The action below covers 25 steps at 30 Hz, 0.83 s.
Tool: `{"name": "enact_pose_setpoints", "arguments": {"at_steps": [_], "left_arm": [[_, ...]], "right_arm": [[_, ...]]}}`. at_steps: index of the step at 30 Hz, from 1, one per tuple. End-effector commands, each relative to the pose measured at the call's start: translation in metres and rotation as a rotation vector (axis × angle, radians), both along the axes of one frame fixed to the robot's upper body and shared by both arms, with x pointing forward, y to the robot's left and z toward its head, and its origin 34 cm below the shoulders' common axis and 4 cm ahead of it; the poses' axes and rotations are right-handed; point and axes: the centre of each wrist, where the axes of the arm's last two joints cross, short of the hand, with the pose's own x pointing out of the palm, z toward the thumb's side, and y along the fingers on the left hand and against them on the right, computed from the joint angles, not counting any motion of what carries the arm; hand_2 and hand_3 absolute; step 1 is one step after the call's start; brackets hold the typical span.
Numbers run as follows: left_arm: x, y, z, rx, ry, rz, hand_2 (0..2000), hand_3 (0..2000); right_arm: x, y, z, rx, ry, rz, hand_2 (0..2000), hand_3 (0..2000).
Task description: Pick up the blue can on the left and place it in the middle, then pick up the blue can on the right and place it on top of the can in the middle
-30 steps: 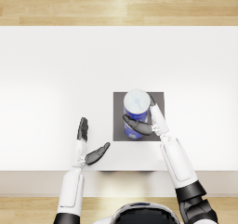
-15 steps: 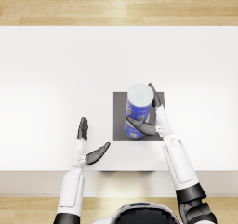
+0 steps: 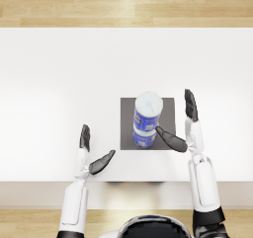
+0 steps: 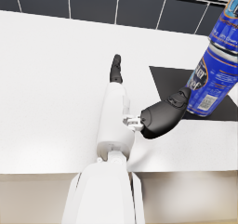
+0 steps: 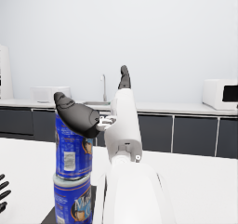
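Observation:
Two blue cans stand stacked on the dark grey mat (image 3: 168, 114) in the middle of the white table. The upper can (image 3: 147, 112) (image 5: 73, 149) sits on the lower can (image 3: 144, 138) (image 5: 73, 202). My right hand (image 3: 184, 126) (image 5: 95, 108) is just right of the stack, fingers spread, thumb close to the cans, holding nothing. My left hand (image 3: 91, 153) (image 4: 144, 104) hovers over the table left of the mat, fingers apart and empty. The stack (image 4: 215, 74) also shows in the left wrist view.
The white table (image 3: 59, 84) stretches wide to the left and far side, its front edge just below my hands. Wooden floor (image 3: 123, 5) lies beyond it. A kitchen counter with a microwave (image 5: 221, 94) stands in the background.
My right hand let go of the upper can and drew back to the right, fingers spreading. The can stays on the lower one. The left hand has not moved.

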Motion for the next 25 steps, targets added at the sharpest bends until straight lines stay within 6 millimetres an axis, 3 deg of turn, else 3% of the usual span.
{"name": "enact_pose_setpoints", "arguments": {"at_steps": [1,4,11,12,16,25], "left_arm": [[0.000,0.013,0.098,-0.020,-0.338,0.057,0,0],[0.009,0.023,0.135,-0.009,-0.419,0.094,0,0],[0.006,0.032,0.191,0.015,-0.606,0.120,0,0],[0.009,0.028,0.169,0.003,-0.515,0.110,0,0],[0.007,0.030,0.183,0.009,-0.571,0.118,0,0],[0.006,0.031,0.188,0.011,-0.590,0.120,0,0]], "right_arm": [[-0.031,-0.045,0.036,0.082,-0.178,-0.155,0,0],[-0.036,-0.066,0.037,0.114,-0.188,-0.241,0,0],[-0.037,-0.074,0.027,0.124,-0.151,-0.276,0,0],[-0.036,-0.074,0.024,0.124,-0.138,-0.276,0,0],[-0.036,-0.073,0.022,0.123,-0.133,-0.272,0,0],[-0.036,-0.074,0.020,0.124,-0.126,-0.276,0,0]]}}
